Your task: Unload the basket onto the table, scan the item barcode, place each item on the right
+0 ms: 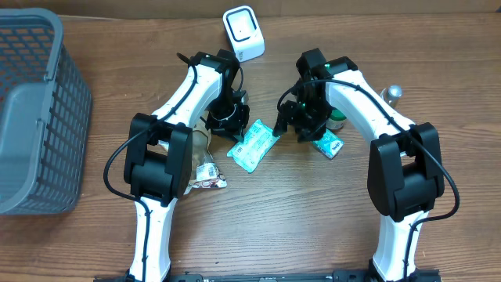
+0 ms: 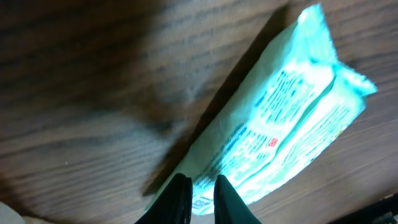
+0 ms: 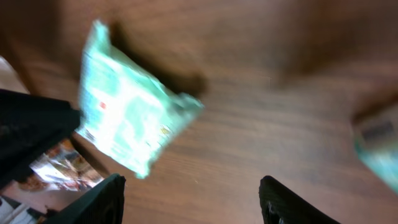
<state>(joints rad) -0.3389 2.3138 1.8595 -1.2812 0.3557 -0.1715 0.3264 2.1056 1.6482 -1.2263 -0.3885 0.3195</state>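
Two teal packets, one white scanner

On my overhead feed a grey mesh basket sits at one edge of the wooden table, cut off by the frame. Nearest the basket, though well apart from it, a crinkled printed wrapper lies flat on the wood, touching a tan thing I cannot make out. Much farther from the basket I see a small teal-and-white pack, only partly showing, with a green-topped container just beyond it, and farthest from the basket stands a silver-capped bottle, upright as far as I can tell.
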